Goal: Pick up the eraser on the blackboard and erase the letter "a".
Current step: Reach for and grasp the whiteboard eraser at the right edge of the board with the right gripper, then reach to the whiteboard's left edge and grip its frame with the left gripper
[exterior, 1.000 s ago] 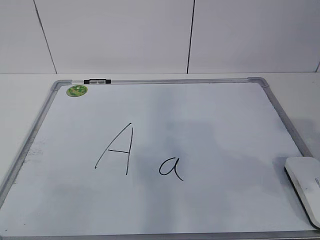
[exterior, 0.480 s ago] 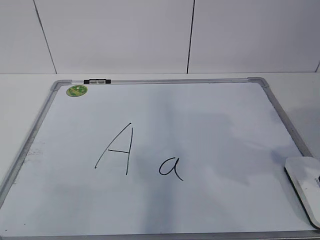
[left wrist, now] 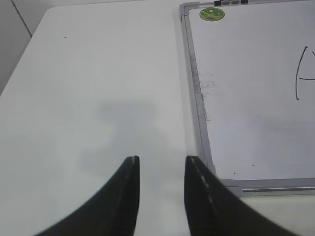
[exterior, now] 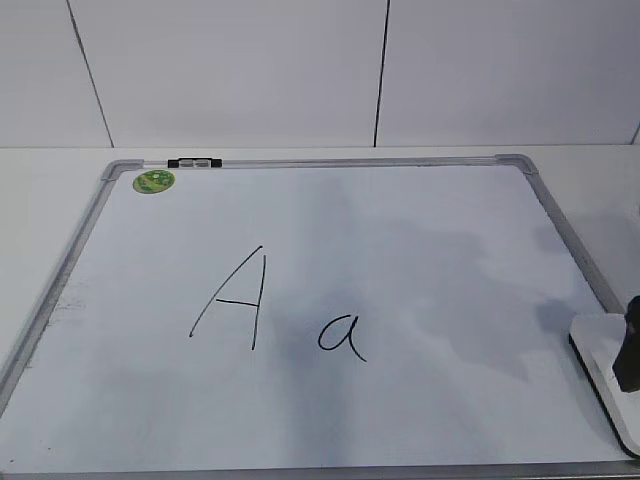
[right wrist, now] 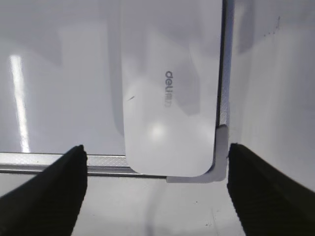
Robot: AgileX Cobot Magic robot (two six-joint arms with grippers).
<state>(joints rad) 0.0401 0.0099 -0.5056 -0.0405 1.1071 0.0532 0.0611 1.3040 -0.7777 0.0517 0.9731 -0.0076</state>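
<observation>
Black fingers of the right tool were spread wide, one on each side of the eraser, gripping nothing. No contact visible in the right wrist view; both tips sat out past the eraser's long edges. In the exterior view only a dark bit of that tool showed at the right edge, over the eraser.

Eraser: white plastic, grey lettering on top, lying flat in the board's near right corner, tight against the grey frame. Rounded end sat right at the frame corner.

Left tool was partly open with a narrow gap between the tips, empty, hovering over bare white counter just left of the board's frame. Well away from the eraser.

Whiteboard lay flat on the counter. Small cursive "a" was intact near the middle, low down, well left of the eraser. Taller capital "A" was just left of it. Green round sticker sat in the far left corner, black clip on the top frame just beside it. Grey smudging ran along the left inner edge of the board.
</observation>
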